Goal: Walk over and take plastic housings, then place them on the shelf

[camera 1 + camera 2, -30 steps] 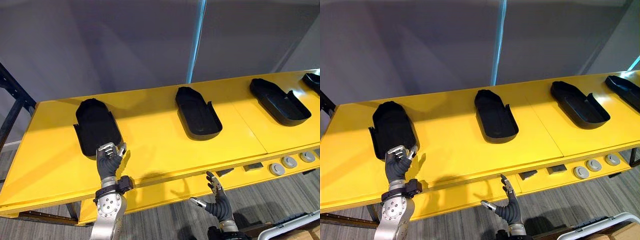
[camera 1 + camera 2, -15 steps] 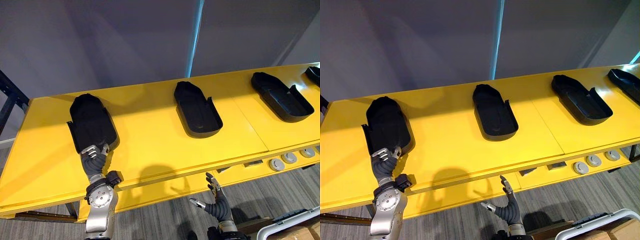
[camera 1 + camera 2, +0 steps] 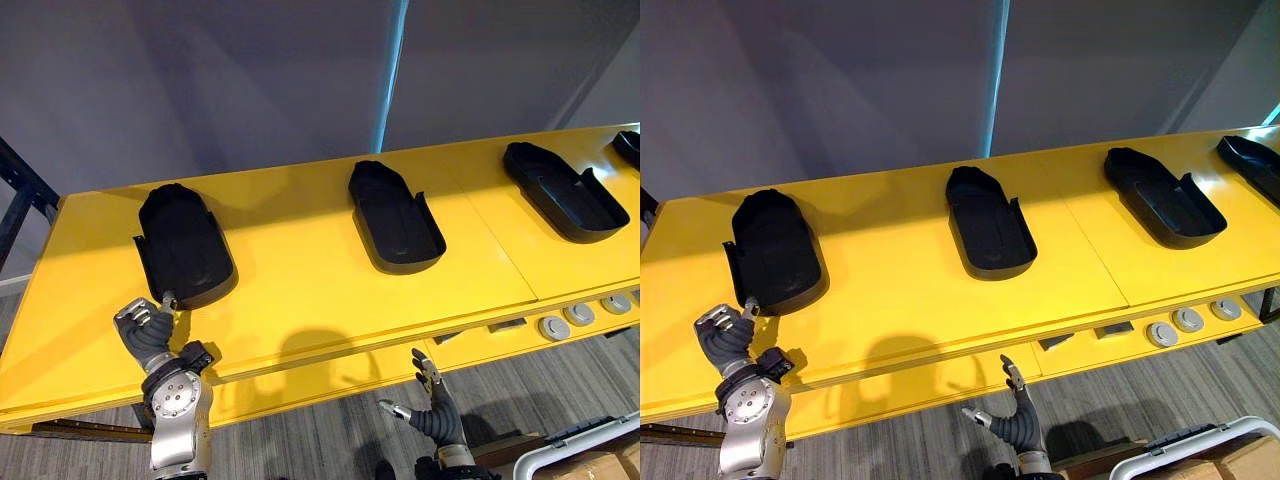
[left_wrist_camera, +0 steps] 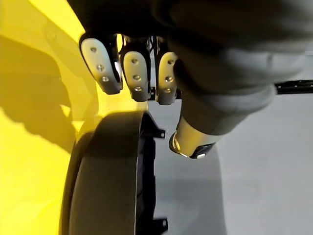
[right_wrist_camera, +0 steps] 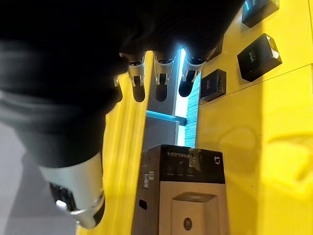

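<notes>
Lower centre of the head views: the right robot hand [image 3: 432,408] hangs below the front edge of the yellow counter [image 3: 300,290], over the grey floor [image 3: 320,445]. It is released, with fingers straight and spread, grasping nothing. Its wrist view shows a cardboard box [image 5: 182,193] past the fingers; the box is cut off at the frame's bottom edge.

Lower left: the left robot hand [image 3: 146,324] sits over the counter's near strip, clenched, with fingers curled. One fingertip [image 3: 166,298] reaches the near rim of the left housing [image 3: 183,243]. Actual contact cannot be confirmed, and the housing is not enclosed by the hand. In the left wrist view the curled fingers and the thumb stand apart from the housing's rounded end.

Lower right: small dark blocks [image 3: 507,326] and round silver discs [image 3: 580,314] lie on a lower ledge. What they are cannot be made out. A white-rimmed container [image 3: 585,443] is cut off at the corner.

Mid-frame: the black plastic housings lie in a row on the counter, well apart. The left housing, the middle housing [image 3: 396,218] and the right housing [image 3: 560,190] lie hollow side up. A fourth housing [image 3: 629,148] is cut off by the right edge.

Far: grey wall panels [image 3: 200,80] stand behind the counter, and a dark frame post [image 3: 22,185] is partly cut off at the upper left.
</notes>
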Motion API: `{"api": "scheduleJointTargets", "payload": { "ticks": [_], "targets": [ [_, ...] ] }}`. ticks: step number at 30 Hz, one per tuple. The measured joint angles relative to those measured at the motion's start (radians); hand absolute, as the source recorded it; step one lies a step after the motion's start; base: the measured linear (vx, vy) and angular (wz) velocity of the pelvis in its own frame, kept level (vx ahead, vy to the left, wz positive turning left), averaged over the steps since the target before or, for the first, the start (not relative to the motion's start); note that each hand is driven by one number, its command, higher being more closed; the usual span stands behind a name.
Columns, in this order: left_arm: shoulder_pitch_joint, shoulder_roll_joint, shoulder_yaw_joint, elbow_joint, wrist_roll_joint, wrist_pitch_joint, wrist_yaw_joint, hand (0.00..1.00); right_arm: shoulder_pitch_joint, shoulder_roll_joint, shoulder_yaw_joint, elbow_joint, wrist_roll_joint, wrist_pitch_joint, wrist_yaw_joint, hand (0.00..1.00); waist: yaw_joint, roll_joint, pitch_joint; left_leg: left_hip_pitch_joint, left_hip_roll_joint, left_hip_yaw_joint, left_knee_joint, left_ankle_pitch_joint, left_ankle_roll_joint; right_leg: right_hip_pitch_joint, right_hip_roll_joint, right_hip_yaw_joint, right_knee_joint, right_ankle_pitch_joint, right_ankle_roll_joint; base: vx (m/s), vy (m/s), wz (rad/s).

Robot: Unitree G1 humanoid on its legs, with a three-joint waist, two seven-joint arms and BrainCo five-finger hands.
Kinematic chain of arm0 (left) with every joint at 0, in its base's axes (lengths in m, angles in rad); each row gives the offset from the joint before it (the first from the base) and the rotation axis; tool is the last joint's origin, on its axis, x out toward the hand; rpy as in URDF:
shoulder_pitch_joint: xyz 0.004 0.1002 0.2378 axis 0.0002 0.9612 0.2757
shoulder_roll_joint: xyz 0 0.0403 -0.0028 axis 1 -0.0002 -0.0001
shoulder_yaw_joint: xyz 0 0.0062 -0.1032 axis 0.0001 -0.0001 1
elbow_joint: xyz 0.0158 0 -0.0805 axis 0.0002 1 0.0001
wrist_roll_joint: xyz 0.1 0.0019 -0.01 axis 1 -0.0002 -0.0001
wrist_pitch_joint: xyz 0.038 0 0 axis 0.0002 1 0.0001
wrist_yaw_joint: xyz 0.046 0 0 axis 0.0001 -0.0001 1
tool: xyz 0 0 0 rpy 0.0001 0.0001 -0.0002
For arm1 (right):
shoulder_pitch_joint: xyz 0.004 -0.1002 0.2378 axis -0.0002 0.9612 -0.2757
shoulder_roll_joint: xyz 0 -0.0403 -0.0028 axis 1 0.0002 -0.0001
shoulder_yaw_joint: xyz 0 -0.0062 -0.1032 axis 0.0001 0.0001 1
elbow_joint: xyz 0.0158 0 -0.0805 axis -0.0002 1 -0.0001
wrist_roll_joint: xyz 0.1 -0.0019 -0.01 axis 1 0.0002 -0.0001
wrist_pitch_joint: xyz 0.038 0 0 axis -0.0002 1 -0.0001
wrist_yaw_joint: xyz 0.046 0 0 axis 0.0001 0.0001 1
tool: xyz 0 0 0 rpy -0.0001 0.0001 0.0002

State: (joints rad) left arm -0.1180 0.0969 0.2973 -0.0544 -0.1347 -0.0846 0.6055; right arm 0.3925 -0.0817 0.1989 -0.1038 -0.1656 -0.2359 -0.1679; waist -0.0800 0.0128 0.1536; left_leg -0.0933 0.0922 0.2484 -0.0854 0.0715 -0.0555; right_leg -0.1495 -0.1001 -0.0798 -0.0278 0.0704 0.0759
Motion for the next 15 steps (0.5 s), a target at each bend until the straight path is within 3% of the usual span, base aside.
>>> {"api": "scheduleJointTargets", "payload": {
  "ticks": [7, 8, 10, 15],
  "targets": [
    [0.001, 0.009, 0.019, -0.031, -0.002, 0.0, 0.004, 1.0, -0.001, 0.0, -0.001, 0.0, 0.0, 0.0, 0.001, 0.0, 0.002, 0.0, 0.0, 0.0, 0.0, -0.002, 0.0, 0.0, 0.0, 0.002, 0.0, -0.002, 0.0, 0.0, 0.0, 0.0, 0.0, 0.01],
    [0.02, -0.005, 0.003, -0.087, -0.002, 0.0, 0.002, 0.0, -0.003, 0.001, -0.001, 0.0, 0.0, 0.0, 0.001, 0.0, 0.003, 0.0, 0.0, 0.001, 0.0, -0.004, 0.0, 0.0, 0.0, 0.004, 0.0, -0.004, 0.0, 0.0, 0.0, 0.01, 0.012, 0.04],
    [0.1, -0.049, -0.067, -0.249, -0.001, -0.015, -0.005, 0.0, -0.01, 0.001, -0.004, 0.0, 0.0, 0.0, 0.001, 0.0, 0.011, 0.0, 0.0, 0.015, -0.001, -0.006, 0.0, 0.0, 0.0, 0.018, -0.001, -0.007, 0.0, -0.002, -0.001, 0.01, 0.019, 0.04],
    [0.244, -0.107, -0.211, -0.4, 0.024, -0.061, -0.075, 0.0, -0.052, 0.002, -0.035, 0.001, 0.0, 0.0, -0.001, 0.0, 0.016, 0.006, 0.001, 0.048, -0.001, -0.017, 0.0, -0.002, -0.002, 0.057, -0.002, -0.016, 0.001, -0.011, 0.002, -0.01, 0.013, 0.07]
  ]
}}
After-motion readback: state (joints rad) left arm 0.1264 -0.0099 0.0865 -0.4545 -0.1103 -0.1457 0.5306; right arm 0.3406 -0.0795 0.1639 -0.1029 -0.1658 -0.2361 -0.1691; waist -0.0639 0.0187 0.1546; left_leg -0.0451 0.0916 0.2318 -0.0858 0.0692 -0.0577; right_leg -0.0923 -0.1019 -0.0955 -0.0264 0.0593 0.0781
